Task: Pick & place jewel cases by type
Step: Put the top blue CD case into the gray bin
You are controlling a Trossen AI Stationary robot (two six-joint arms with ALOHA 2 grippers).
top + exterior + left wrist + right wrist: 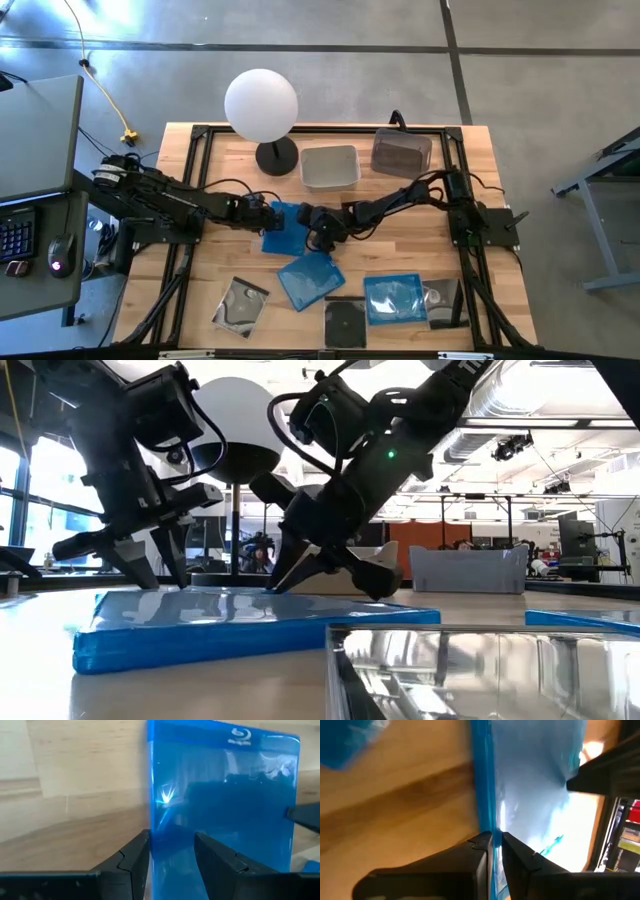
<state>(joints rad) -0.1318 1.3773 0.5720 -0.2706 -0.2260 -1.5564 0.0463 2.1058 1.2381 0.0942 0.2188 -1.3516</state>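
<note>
I'm working at a wooden surface (200, 300) w/ both arms meeting near its middle over one blue jewel case (282, 227).

My right gripper (495, 842) is clamping narrow on an edge of that case; in the right wrist view the blue edge is sitting between the two dark fingers. My left gripper (171, 847) is straddling the opposite side of the same case, jaws part-open around its edge; I can't tell if they're touching it. In the low view, both grippers are angling down onto the case from above.

Other cases are lying nearer the front edge: a 2nd blue case (310, 279) just beside the held one, a 3rd blue case (394, 299) to its right, a clear case w/ grey inside (240, 304) at front left, a black-inside case (345, 324) at front centre, another clear case (446, 303) partly under the 3rd blue one.

At the back are standing a white tub (330, 167), a darker tub (401, 152) and a white globe lamp (262, 108).
</note>
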